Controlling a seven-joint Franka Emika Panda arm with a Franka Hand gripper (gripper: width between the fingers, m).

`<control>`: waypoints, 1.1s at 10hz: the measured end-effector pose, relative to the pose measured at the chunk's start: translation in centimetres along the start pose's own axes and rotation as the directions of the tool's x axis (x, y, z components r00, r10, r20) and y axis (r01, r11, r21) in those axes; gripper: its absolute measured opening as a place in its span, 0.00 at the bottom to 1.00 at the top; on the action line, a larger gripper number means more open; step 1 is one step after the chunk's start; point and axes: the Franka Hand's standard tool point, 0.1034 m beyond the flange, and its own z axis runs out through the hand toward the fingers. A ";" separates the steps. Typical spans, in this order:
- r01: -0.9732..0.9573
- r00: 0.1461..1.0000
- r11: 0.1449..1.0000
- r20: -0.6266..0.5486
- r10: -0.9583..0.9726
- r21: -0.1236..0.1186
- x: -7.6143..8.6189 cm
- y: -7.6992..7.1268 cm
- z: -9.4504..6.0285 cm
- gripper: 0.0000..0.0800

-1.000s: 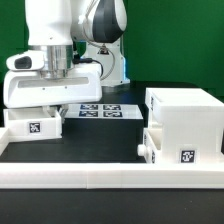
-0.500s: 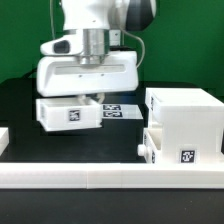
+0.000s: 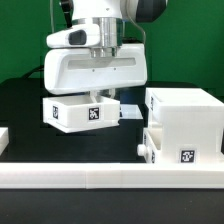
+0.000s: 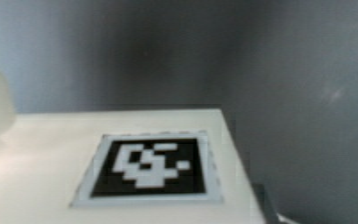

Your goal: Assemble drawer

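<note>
Drawer (image 3: pixel 72 116) hangs off the desk (image 3: pixel 22 120), over its middle, well short of the desk edge at the exterior view's right. My gripper (image 3: pixel 100 98) is clamped on its upper wall, judging by the lift; the fingers are mostly hidden under the wrist mount. The wrist view shows only the drawer wall with its marker (image 4: pixel 149 165), close up.

Step in hand, I judge: carry the drawer to the housing (image 3: pixel 186 108), which sits by that same edge, and slide it in. To do it well:
- hold it level
- square its walls with the free slot
- come in straight, no yaw
- push slow so it doesn't jam or shove the housing

Contents:
- drawer: inside not visible from here
- housing: a knob (image 3: pixel 143 150) sits low on its face, likely a tray already in the lower slot; upper slot, cannot tell

Marker board (image 3: pixel 128 110) lies on the desk between drawer and housing.
</note>
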 end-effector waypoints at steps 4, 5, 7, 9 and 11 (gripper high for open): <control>0.413 0.910 0.911 0.021 -0.413 0.008 -0.2 1.3 0.4 0.05; 0.506 0.861 0.862 0.037 -0.507 0.028 0.7 1.9 0.3 0.05; 0.631 0.775 0.776 0.043 -0.631 0.023 2.2 2.4 0.1 0.05; 0.727 0.684 0.686 0.046 -0.728 0.033 1.8 2.6 0.3 0.05; 0.785 0.617 0.619 0.046 -0.785 0.038 1.7 2.6 0.4 0.05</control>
